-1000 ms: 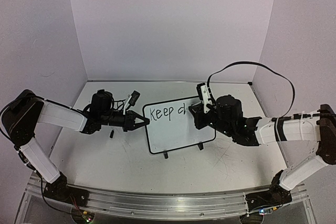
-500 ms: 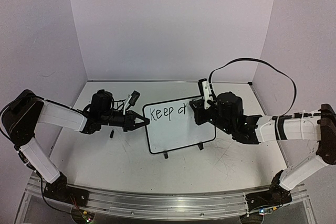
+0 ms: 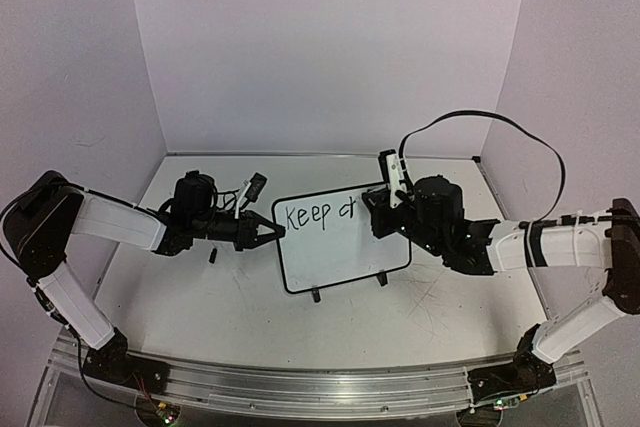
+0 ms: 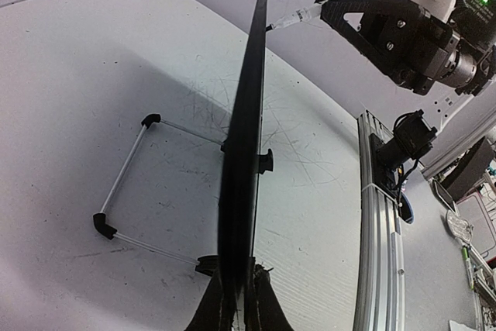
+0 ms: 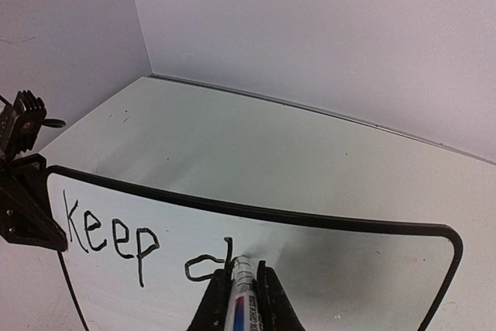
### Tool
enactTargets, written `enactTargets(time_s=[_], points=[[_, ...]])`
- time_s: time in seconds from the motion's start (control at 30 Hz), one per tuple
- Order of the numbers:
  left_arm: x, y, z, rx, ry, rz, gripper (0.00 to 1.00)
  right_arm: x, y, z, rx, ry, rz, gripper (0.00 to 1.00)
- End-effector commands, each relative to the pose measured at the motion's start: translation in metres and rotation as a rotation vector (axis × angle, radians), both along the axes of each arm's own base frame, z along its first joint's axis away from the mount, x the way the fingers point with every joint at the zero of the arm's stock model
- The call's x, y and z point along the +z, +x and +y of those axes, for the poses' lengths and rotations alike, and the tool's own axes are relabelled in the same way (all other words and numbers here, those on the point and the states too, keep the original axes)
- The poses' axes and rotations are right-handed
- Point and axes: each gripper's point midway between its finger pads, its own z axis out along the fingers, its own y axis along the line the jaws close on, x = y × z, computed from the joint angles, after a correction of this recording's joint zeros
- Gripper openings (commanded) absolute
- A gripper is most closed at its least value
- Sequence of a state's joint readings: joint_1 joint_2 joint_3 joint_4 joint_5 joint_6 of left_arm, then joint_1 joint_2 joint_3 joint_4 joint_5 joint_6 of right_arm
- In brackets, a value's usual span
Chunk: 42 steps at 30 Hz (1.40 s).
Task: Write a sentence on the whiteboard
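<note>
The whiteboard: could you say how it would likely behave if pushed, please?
Probably stiff: the whiteboard looks dead straight edge-on. Likely light and tippy: thin, standing on small feet, with the left hand pinching its edge.

The whiteboard (image 3: 345,247) has a smooth, glossy face. The table (image 3: 240,312) is matt and scuffed; the rail (image 3: 300,384) along the bottom looks metallic.

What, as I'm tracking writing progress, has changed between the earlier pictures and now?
The right gripper, shut on the marker, shifted slightly rightward along the whiteboard, adding a stroke to the sentence after "Keep c". The left gripper stayed shut on the whiteboard's left edge, and the whiteboard itself did not move.
</note>
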<state>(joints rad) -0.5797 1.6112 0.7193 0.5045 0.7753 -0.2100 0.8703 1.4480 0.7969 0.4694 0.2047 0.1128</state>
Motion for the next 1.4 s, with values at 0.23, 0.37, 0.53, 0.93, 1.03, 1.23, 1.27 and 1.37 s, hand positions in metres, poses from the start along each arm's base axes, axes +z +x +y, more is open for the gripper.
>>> enactTargets(time_s=[0.23, 0.37, 0.53, 0.93, 1.03, 1.23, 1.27, 1.37], points=[[0.000, 0.013, 0.001, 0.043, 0.030, -0.057, 0.00, -0.006, -0.002, -0.015, -0.038, 0.009, 0.021, 0.00], [0.000, 0.013, 0.001, 0.044, 0.030, -0.057, 0.00, -0.011, -0.003, -0.015, -0.032, 0.005, 0.034, 0.00], [0.001, 0.014, 0.001, 0.044, 0.030, -0.057, 0.00, -0.020, -0.005, -0.014, -0.023, 0.002, 0.055, 0.00], [-0.002, 0.014, 0.001, 0.043, 0.033, -0.054, 0.00, -0.025, -0.006, -0.015, -0.025, -0.003, 0.068, 0.00], [-0.003, 0.014, 0.001, 0.043, 0.035, -0.051, 0.00, -0.025, -0.006, -0.014, -0.026, -0.005, 0.067, 0.00], [-0.004, 0.014, 0.000, 0.043, 0.037, -0.049, 0.00, -0.025, -0.005, -0.014, -0.025, -0.010, 0.069, 0.00], [-0.004, 0.015, 0.000, 0.044, 0.037, -0.050, 0.00, -0.026, -0.005, -0.013, -0.022, -0.010, 0.071, 0.00], [-0.004, 0.015, 0.000, 0.044, 0.037, -0.049, 0.00, -0.026, -0.005, -0.013, -0.023, -0.013, 0.072, 0.00]])
